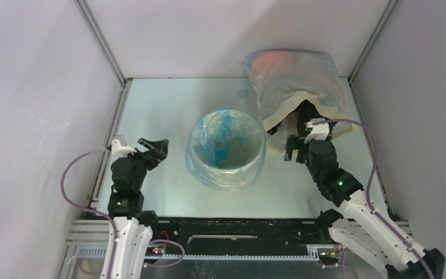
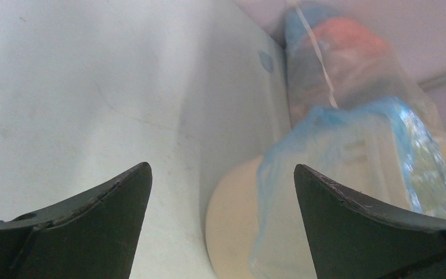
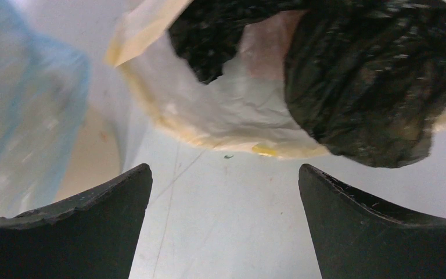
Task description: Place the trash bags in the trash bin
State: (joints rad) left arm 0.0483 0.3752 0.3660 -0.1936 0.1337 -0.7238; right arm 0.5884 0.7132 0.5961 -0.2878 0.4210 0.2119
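The tan trash bin [image 1: 208, 129] stands at the table's middle. A light-blue trash bag [image 1: 227, 145] lines it, lying inside and draped over the rim and down the outer wall. My left gripper [image 1: 154, 150] is open and empty, left of the bin and apart from it. In the left wrist view [image 2: 222, 167] the bin's wall [image 2: 232, 232] and the bag [image 2: 354, 151] lie ahead. My right gripper [image 1: 295, 148] is open and empty, right of the bin. In the right wrist view [image 3: 225, 167] the bag [image 3: 23, 116] and the bin [image 3: 93, 157] are at left.
A large cloudy clear-and-beige plastic sack [image 1: 296, 81] sits at the back right, just beyond my right gripper, with black crumpled material [image 3: 371, 75] showing at its open mouth. It also shows in the left wrist view [image 2: 342, 52]. Enclosure walls surround the table.
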